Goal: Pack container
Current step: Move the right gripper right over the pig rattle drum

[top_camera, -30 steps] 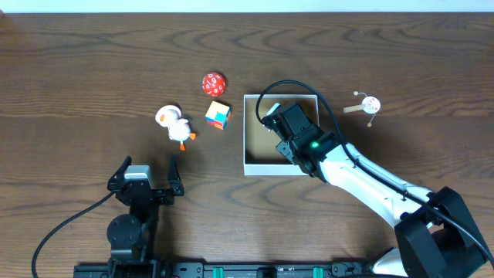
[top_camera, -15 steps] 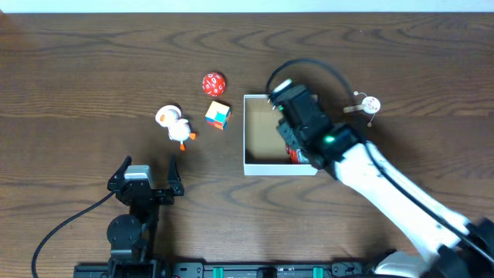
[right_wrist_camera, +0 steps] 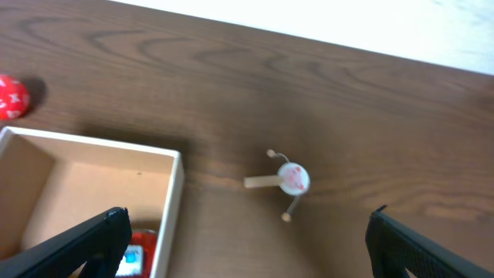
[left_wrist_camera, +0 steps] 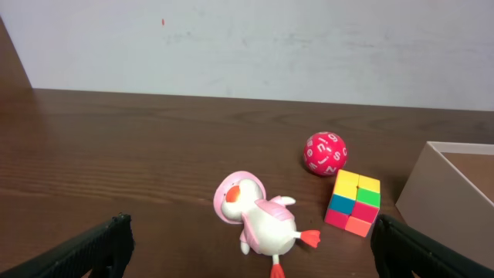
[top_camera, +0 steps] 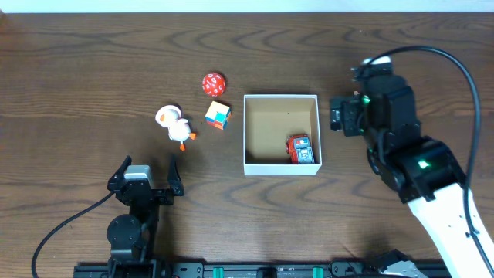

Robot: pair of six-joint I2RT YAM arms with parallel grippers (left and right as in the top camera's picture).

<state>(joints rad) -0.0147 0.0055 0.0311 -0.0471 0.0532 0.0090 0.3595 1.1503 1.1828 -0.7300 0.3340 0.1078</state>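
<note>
We see even, fairly bright light from above on the dark bench (top_camera: 77, 62), with no harsh glare. Shadows are short and soft: a dim one along the box (top_camera: 281, 168) and a faint one under the duck (left_wrist_camera: 262, 224). The left wrist view is sharp, though the fingers (left_wrist_camera: 93, 249) of the left end effector (left_wrist_camera: 248, 241) are dark and unfocused. The right wrist view is soft and smeared; the small white toy (right_wrist_camera: 285, 179) looks fuzzy.

Right hand (right_wrist_camera: 247, 235) left the container (top_camera: 280, 96), red car (top_camera: 300, 149) now inside.
</note>
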